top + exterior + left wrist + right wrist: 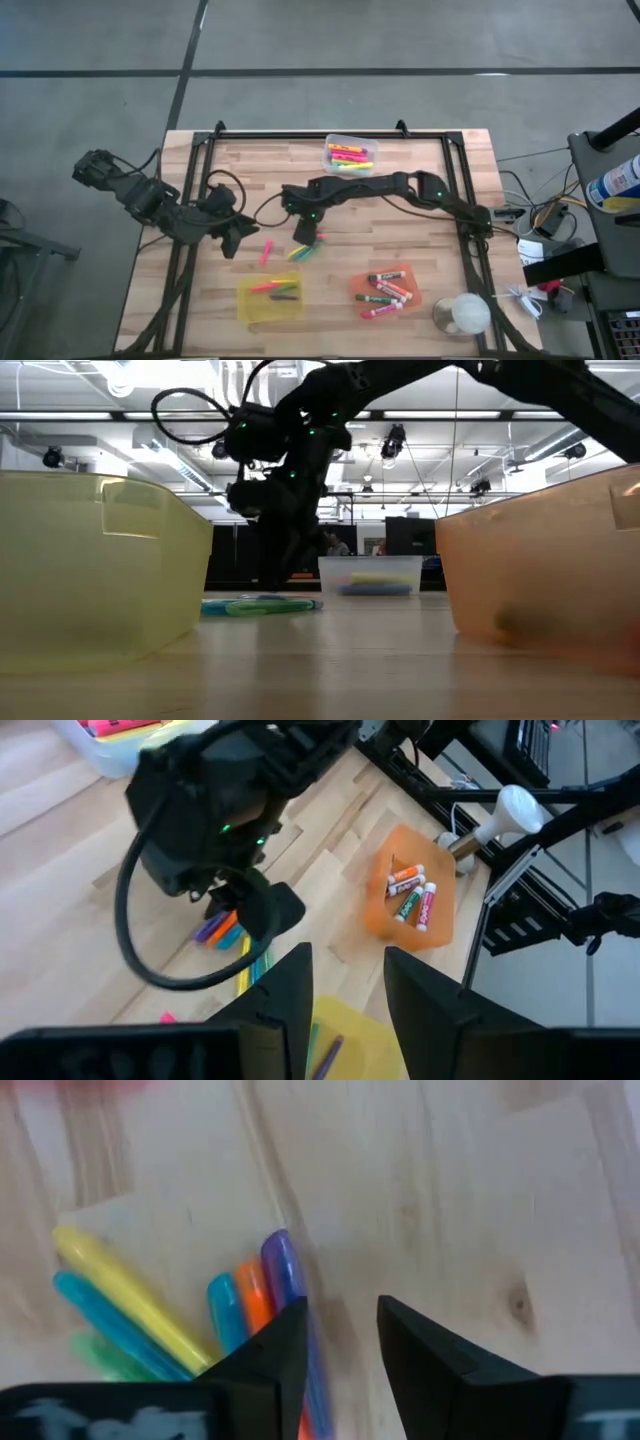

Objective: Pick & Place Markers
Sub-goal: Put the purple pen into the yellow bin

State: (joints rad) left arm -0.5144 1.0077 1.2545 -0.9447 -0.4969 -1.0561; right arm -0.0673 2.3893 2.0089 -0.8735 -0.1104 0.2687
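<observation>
Wooden table [420,265] first: your right gripper [303,238] is down at its middle, over the loose pile of markers [305,250]. Its fingers [265,1355] stand a little apart with the purple marker [282,1265] at one fingertip; whether it is gripped I cannot tell. Your left gripper [232,240] waits high above the table's left side, fingers apart and empty. More markers lie in the yellow bin [245,310], orange bin [362,283] and clear bin [330,142].
</observation>
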